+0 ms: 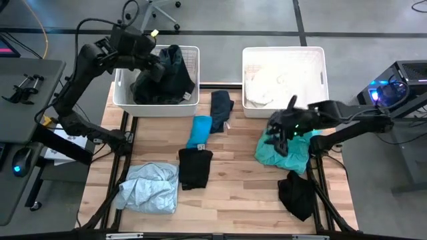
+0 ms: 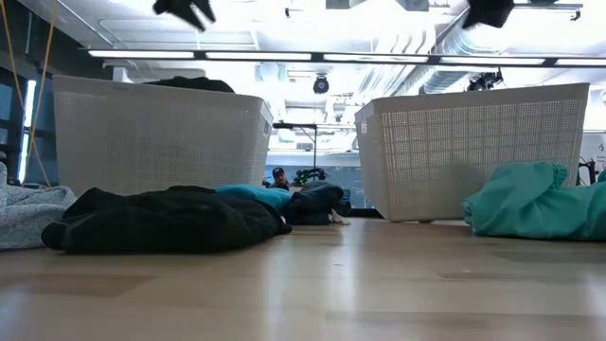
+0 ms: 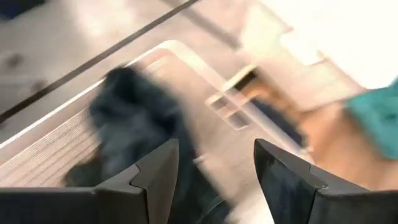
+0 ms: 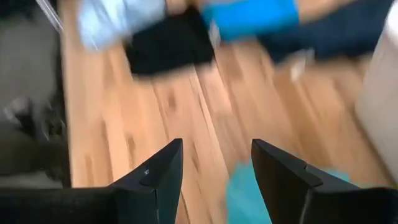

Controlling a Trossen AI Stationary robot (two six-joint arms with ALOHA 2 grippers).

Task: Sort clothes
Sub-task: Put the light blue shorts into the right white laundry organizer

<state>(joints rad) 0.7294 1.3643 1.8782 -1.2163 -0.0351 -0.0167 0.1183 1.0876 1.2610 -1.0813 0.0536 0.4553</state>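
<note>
Dark garments (image 1: 163,80) fill the left white basket (image 1: 120,97); white garments (image 1: 270,87) lie in the right basket (image 1: 319,57). On the table lie a navy garment (image 1: 221,107), a bright blue one (image 1: 199,131), a black one (image 1: 195,167), a pale blue one (image 1: 150,188), a teal one (image 1: 293,152) and another black one (image 1: 297,193). My left gripper (image 3: 214,165) is open above the left basket's dark pile (image 3: 134,118). My right gripper (image 4: 214,165) is open and empty above the teal garment's (image 4: 249,193) edge.
The two baskets stand at the table's far side, with a gap between them. Bare wood (image 1: 240,193) shows at the near middle of the table. A side desk (image 1: 20,87) with a mouse stands to the left; equipment with blue lights (image 1: 393,87) stands to the right.
</note>
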